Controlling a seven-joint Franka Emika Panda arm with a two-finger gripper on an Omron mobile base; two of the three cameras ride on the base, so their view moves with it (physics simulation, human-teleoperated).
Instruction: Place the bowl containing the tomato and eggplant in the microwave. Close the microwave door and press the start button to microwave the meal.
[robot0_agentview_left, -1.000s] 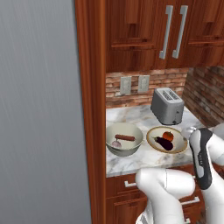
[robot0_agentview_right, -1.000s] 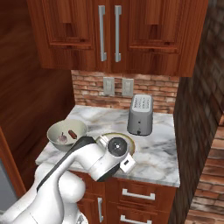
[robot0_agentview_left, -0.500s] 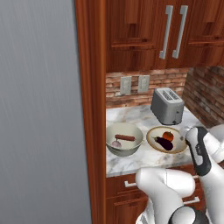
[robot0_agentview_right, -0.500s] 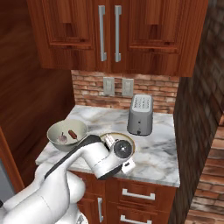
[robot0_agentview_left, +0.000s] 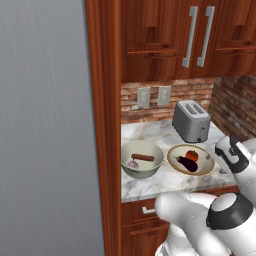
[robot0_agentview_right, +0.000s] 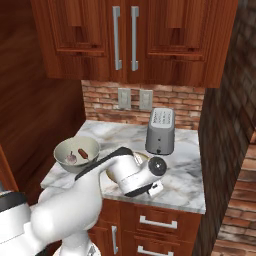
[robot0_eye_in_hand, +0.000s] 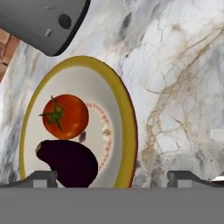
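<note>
The bowl (robot0_eye_in_hand: 125, 114), wide and shallow with a tan rim, lies on the marble counter and holds the tomato (robot0_eye_in_hand: 65, 116) and the eggplant (robot0_eye_in_hand: 70, 162). My gripper (robot0_eye_in_hand: 113, 178) is open just above the bowl's right rim, one fingertip (robot0_eye_in_hand: 41, 178) over the eggplant side and the other over bare marble. From the left base view, the bowl (robot0_agentview_left: 190, 160) sits in front of the toaster, with my hand (robot0_agentview_left: 231, 156) at its right edge. In the right base view my arm covers most of the bowl. The microwave is out of view.
A deeper cream bowl (robot0_agentview_left: 142, 159) with a sausage stands left of the shallow one. A grey toaster (robot0_agentview_left: 190, 121) stands behind, near the brick wall. A tall wooden panel (robot0_agentview_left: 107, 100) bounds the counter's left; upper cabinets (robot0_agentview_right: 125, 40) hang overhead.
My hand has shifted slightly to the right beside the bowl. The jaws have stayed open, and both bowls are where they were.
</note>
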